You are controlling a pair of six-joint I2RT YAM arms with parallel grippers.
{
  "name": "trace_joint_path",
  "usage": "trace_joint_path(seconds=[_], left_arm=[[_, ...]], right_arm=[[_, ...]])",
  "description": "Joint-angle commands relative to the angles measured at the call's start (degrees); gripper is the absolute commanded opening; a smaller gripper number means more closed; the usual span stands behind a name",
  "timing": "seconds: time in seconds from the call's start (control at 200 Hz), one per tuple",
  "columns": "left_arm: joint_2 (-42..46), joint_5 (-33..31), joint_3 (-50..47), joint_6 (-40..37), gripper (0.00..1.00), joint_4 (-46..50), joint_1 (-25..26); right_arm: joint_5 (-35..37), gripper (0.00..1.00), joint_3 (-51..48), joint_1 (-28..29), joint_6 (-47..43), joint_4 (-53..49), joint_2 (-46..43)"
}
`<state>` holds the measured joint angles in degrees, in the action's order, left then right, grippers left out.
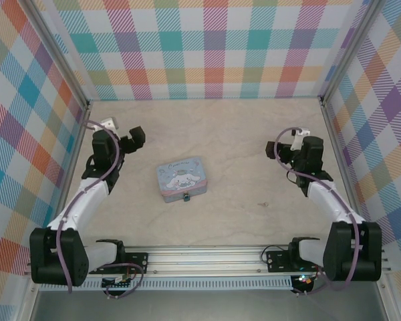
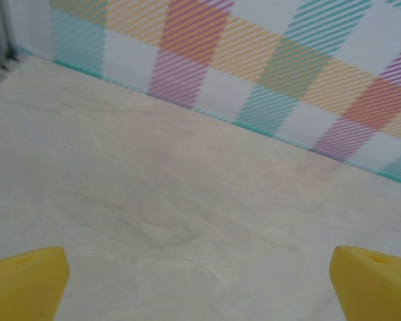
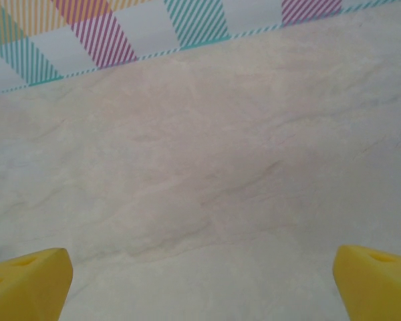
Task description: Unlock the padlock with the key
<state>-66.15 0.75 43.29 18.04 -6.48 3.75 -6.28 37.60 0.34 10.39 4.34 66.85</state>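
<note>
The padlock (image 1: 185,197) sits against the tin's (image 1: 180,177) near edge on the counter (image 1: 227,134). It looks small, hard and slick, probably light, and best pinched across its blue body. The key (image 1: 260,202) may be the dark speck to the right; the left tool (image 1: 134,139) and right tool (image 1: 273,148) both gape, empty.

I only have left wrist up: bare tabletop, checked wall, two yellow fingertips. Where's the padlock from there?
Observer: In the top view, the padlock sits at the near edge of a pastel-blue tin in the middle of the table. That's to the right of the left end effector and closer to the near edge.
Operator: Key?
Observer: Not sure. There's a tiny dark speck on the table to the right of the tin, but it's too small to call.
Operator: Right arm?
Observer: The right end effector is open over bare table, well right of the tin, touching nothing.
</note>
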Motion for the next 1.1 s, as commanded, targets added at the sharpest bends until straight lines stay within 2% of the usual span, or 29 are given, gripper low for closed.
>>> trace_joint_path(seconds=[0.0, 0.155, 0.25, 0.43, 0.635, 0.925, 1.095], left_arm=[[3.8, 8.7, -2.2, 8.7, 1.0, 7.5, 2.3], [9.0, 10.1, -5.8, 11.6, 1.0, 10.6, 9.4], [11.1, 8.9, -8.2, 14.3, 1.0, 10.6, 14.1], [9.8, 6.5, -9.2, 16.8, 1.0, 8.0, 19.5], [6.3, 6.4, -6.2, 15.0, 1.0, 8.4, 20.1], [6.3, 6.1, -5.5, 13.9, 1.0, 8.9, 20.2], [6.8, 5.9, -5.3, 13.4, 1.0, 9.6, 20.2]], right_arm=[[-2.4, 1.0, 1.6, 2.9, 6.9, -19.6, -3.5], [1.2, 1.0, 2.0, 8.8, 14.2, -32.7, -5.7], [2.5, 0.93, 2.8, 11.6, 17.0, -40.0, -3.6], [4.0, 0.86, -0.8, 15.4, 19.9, -38.8, 0.7], [6.2, 0.76, -0.4, 16.8, 19.8, -37.5, 6.4], [5.7, 0.63, 0.6, 18.0, 19.4, -38.8, 10.2], [5.8, 0.5, 2.1, 18.5, 19.0, -41.1, 12.2]])
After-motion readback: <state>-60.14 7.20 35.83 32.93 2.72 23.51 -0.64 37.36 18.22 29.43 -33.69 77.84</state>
